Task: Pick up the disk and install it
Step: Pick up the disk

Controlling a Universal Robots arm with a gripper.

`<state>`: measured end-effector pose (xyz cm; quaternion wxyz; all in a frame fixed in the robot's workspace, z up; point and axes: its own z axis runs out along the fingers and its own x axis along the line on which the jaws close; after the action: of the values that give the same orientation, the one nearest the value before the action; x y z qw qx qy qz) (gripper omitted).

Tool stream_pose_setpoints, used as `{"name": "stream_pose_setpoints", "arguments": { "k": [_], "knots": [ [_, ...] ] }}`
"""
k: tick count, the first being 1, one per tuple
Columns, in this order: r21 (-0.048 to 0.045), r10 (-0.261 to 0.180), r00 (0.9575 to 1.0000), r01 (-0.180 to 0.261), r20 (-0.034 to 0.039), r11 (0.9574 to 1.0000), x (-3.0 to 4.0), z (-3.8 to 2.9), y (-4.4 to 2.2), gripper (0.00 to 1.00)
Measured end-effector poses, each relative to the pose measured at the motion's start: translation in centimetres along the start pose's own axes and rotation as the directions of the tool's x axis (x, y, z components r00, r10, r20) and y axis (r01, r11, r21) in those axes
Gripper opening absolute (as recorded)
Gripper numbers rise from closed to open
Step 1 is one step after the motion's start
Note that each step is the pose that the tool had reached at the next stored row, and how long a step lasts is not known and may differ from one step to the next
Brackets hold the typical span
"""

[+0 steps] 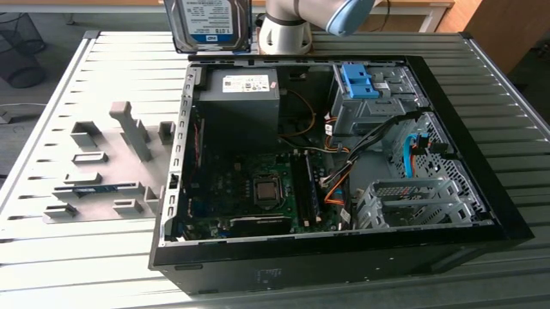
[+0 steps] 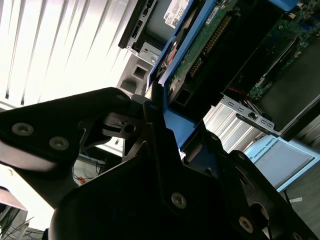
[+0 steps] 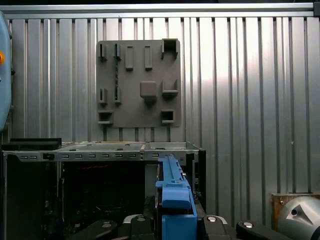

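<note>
While the black hand (image 3: 175, 222) pinches its caddy from both sides, the flat silver-metal disk in a bright blue plastic caddy (image 1: 208, 22) hangs upright, long axis near vertical, label facing the exterior camera, above the far edge of the open black computer case (image 1: 344, 267) on the slatted metal bench (image 1: 77, 257).

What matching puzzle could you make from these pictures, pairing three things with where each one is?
Things:
1. silver hard drive in a bright blue plastic caddy
2. flat grey plastic board with raised slots
3. dark power-supply box with a white sticker

Places:
A. inside the open black computer case
B. clamped in the jaws, held up off the table
C. lying on the slatted metal table, beside the case at the exterior view's left

Pairs: 1-B, 2-C, 3-A.
</note>
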<state>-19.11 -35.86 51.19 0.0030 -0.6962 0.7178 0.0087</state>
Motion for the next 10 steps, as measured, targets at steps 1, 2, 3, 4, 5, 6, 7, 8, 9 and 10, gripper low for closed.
{"name": "stream_pose_setpoints", "arguments": {
  "k": [1,2,3,4,5,6,7,8,9,10],
  "knots": [
    [0.0000,0.000,1.0000,0.000,0.0000,1.0000,0.00,0.00,-0.10,0.37],
    [0.0000,0.000,1.0000,0.000,0.0000,1.0000,-0.01,0.00,-0.20,0.37],
    [0.0000,0.000,1.0000,0.000,0.0000,1.0000,-0.01,0.00,-0.29,0.37],
    [0.0000,0.000,1.0000,0.000,0.0000,1.0000,-0.01,0.00,-0.38,0.37],
    [0.0000,0.000,1.0000,0.000,0.0000,1.0000,-0.01,0.00,-0.47,0.37],
    [0.0000,0.000,1.0000,0.000,0.0000,1.0000,-0.02,-0.01,-0.55,0.37],
    [0.0000,0.000,1.0000,0.000,0.0000,1.0000,-0.02,0.00,-0.64,0.37],
    [0.0001,0.000,1.0000,0.000,0.0000,1.0000,-0.02,0.00,-0.73,0.37],
    [0.0001,0.000,1.0000,0.000,0.0001,1.0000,-0.02,0.00,-0.83,0.37],
    [0.0000,0.000,1.0000,0.000,0.0001,1.0000,-0.03,0.00,-0.92,0.37]
  ]
}}
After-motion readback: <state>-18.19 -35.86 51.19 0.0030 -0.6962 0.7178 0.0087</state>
